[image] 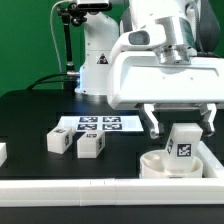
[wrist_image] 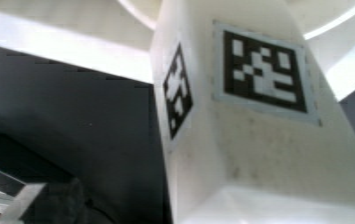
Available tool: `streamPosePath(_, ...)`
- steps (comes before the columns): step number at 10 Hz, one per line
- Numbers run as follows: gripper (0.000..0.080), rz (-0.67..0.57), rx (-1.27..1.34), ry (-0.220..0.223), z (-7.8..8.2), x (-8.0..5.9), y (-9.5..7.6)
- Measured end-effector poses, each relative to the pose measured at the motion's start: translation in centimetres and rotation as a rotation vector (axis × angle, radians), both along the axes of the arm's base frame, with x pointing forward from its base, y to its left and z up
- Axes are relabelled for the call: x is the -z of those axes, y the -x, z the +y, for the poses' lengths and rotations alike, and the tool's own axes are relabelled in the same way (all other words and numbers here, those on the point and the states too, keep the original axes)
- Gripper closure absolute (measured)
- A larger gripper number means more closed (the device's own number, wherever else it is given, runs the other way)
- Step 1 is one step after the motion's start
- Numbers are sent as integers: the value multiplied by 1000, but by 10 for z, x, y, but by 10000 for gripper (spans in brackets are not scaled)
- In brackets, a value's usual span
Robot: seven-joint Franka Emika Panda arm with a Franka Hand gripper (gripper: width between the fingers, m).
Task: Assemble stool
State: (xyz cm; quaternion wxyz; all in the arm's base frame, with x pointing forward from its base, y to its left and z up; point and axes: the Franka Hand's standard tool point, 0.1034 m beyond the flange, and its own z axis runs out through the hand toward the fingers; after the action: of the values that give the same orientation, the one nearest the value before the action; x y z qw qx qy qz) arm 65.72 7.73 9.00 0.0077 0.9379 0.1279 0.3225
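Note:
The round white seat (image: 160, 167) lies at the front of the table, on the exterior view's right. One tagged white leg (image: 184, 146) leans to the right in it. My gripper (image: 180, 124) hangs over this leg, with a pale finger (image: 152, 124) on either side and a gap between each finger and the leg, so it looks open. In the wrist view the same leg (wrist_image: 245, 120) fills the picture, very close, and my fingers do not show clearly. Two more legs (image: 57, 141) (image: 90, 145) lie loose on the black table toward the exterior view's left.
The marker board (image: 98, 124) lies flat behind the two loose legs. A long white rail (image: 90, 190) runs along the front edge. Another white piece (image: 2, 152) shows at the exterior view's left edge. The arm's base (image: 95, 60) stands at the back.

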Motion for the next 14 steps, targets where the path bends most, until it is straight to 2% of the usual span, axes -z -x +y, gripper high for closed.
streamPosePath(2, 151, 31, 0, -3, 1, -4, 0)
streamPosePath(4, 151, 65, -6, -6, 2, -21, -1)
streamPosePath(7, 151, 78, -5, -4, -2, -35, -3)
streamPosePath(11, 151, 119, -10, -5, 0, -30, -1)
streamPosePath(12, 151, 121, -20, 6, -4, -29, -1)
streamPosePath(14, 151, 269, -39, 2, 6, -24, 6)
